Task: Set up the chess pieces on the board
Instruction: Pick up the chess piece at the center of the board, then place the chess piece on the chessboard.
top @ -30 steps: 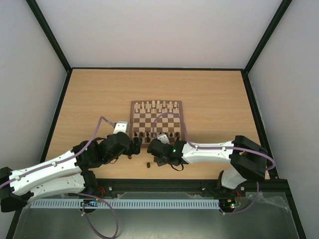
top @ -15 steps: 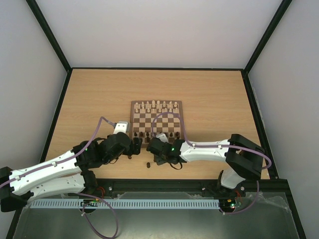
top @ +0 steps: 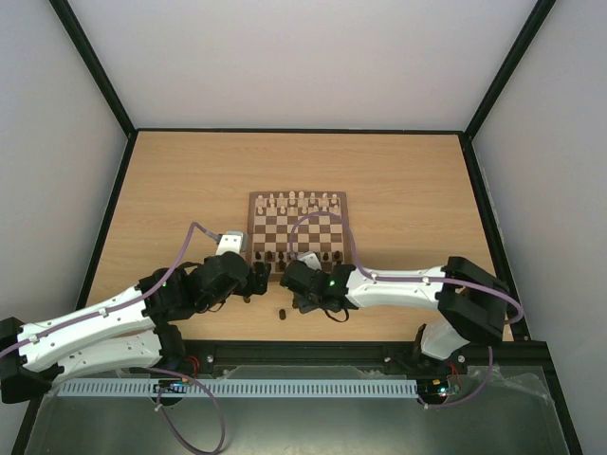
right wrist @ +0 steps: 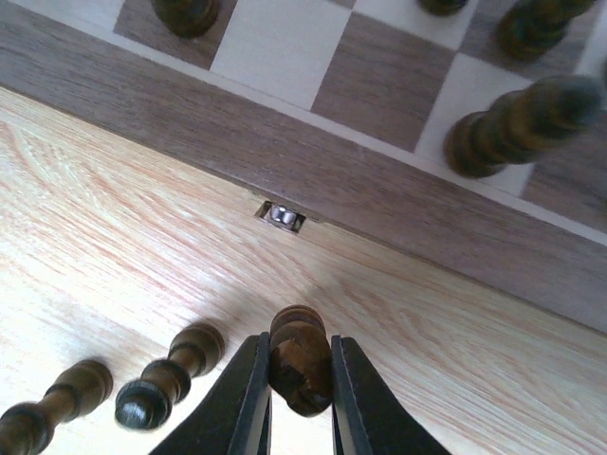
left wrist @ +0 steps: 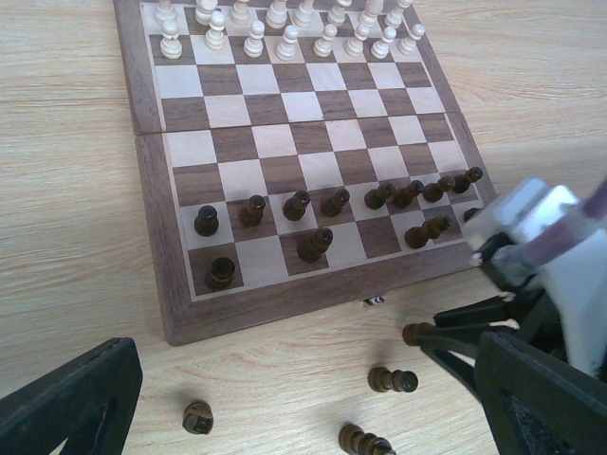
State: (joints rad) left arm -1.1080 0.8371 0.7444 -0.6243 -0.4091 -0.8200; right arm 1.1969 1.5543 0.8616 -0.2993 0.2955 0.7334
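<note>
Right arm stretched low, right pincer [right wrist: 300, 349] pinching a dark chess piece [right wrist: 300, 370] beside the board [right wrist: 427, 223]; left pincer [left wrist: 303, 398] spread wide.

The wooden table [top: 180, 190] carries the board [left wrist: 150, 209] and several loose chess pieces [left wrist: 392, 380] beside it.

Top camera, high behind the arms, looks down on the whole table [top: 190, 171]. Left wrist view faces far across the board [left wrist: 161, 209] from near. Right wrist view hugs its near border, very close; both catch the loose chess pieces [left wrist: 392, 380] there.
</note>
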